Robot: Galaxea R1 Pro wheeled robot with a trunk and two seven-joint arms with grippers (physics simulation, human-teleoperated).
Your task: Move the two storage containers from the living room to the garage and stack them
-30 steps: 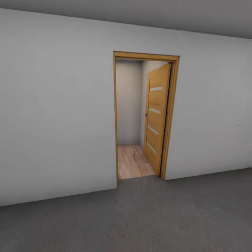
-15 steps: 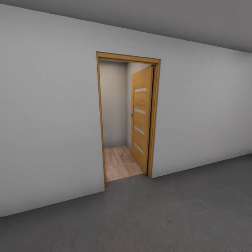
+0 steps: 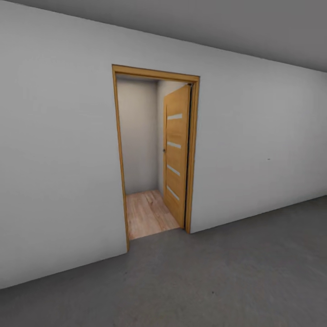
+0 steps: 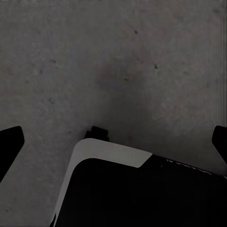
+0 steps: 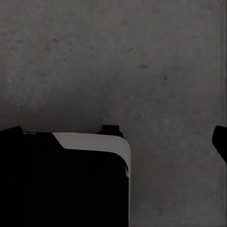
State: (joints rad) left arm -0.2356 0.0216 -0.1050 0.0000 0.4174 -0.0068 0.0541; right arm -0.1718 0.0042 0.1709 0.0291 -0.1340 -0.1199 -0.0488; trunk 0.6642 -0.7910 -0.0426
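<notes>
robot in garage, facing one open doorway

count of things in the head view: one white wall [image 3: 59, 159], one doorway with a wooden frame [image 3: 119, 154], one wooden door [image 3: 176, 154] swung inward and standing open, with four pale horizontal strips on its face. the dark grey floor [image 3: 218, 277] runs along the foot of the wall. past the threshold lies a strip of light wood-plank flooring [image 3: 147, 213], ending at a plain pale wall (the room beyond is otherwise hidden).

left claw [image 4: 113, 142]: the left wrist view looks down at the dark grey floor. two dark fingertips [image 4: 9, 144] sit at opposite edges of that picture, wide apart, with nothing between them and nothing touched. a dark body panel with a white corner [image 4: 111, 153] lies below the claw.

right claw [image 5: 116, 137]: the right wrist view also looks down at the grey floor. one dark fingertip [image 5: 221, 142] sits at the picture's edge; the other merges with a dark white-cornered panel [image 5: 94, 142], so the exact opening cannot be told. nothing is held.
</notes>
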